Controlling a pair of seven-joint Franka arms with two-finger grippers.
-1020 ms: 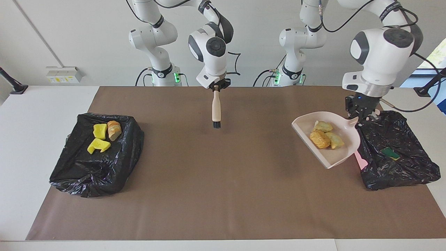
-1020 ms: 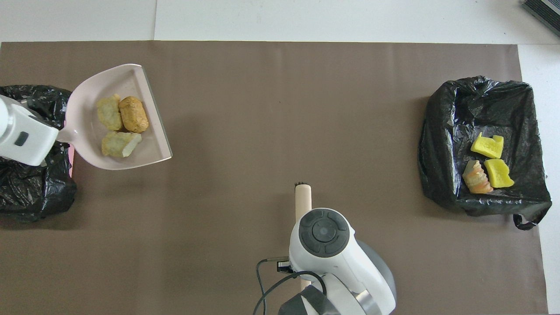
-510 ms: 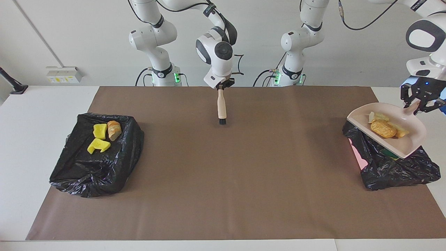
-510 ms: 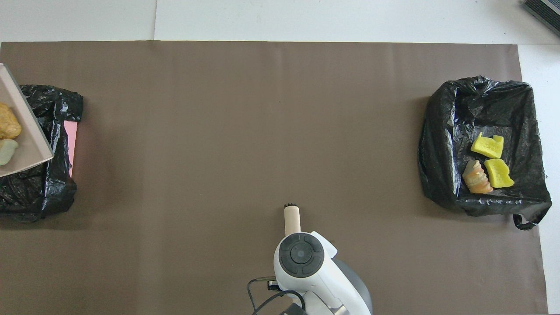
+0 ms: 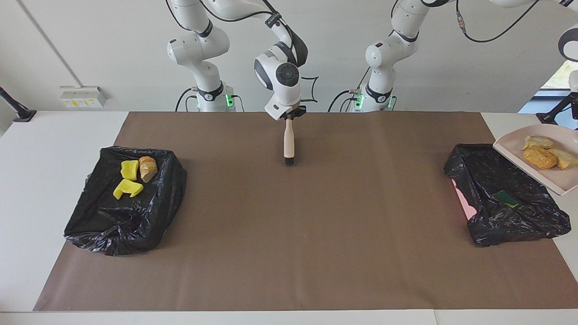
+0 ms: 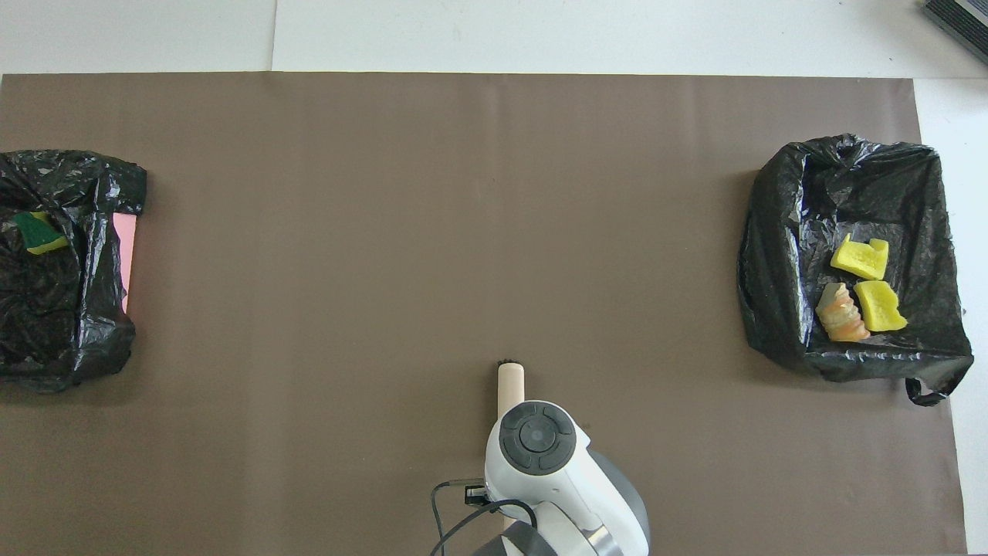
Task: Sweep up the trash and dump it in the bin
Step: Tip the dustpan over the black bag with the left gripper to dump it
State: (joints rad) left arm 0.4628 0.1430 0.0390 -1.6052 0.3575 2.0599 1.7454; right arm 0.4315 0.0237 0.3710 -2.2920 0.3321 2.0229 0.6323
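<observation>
A pale pink dustpan [image 5: 557, 178] hangs in the air at the facing view's edge, just outside the black-bagged bin [image 5: 533, 221] at the left arm's end. It carries three trash pieces: an orange-brown lump [image 5: 539, 158] and two pale beige chunks [image 5: 536, 142] [image 5: 567, 158]. The left gripper that carries the pan is out of frame. A green-backed sponge [image 5: 505, 197] [image 6: 35, 232] lies in that bin [image 6: 69, 324]. My right gripper [image 5: 289, 116] is shut on the beige hand brush [image 5: 288, 137] [image 6: 511, 380], which hangs bristles down over the mat near the robots.
A second black-bagged bin [image 5: 117, 230] [image 6: 779, 255] stands at the right arm's end, holding two yellow sponge bits [image 5: 129, 169] [image 5: 127, 188] and a bread-like lump [image 5: 147, 168]. A pink side panel [image 5: 465, 204] shows on the first bin. A brown mat [image 5: 316, 234] covers the table.
The left arm has carried the loaded dustpan from over the mat, up across its bin and out past it. The right arm drew the brush back toward the robots.
</observation>
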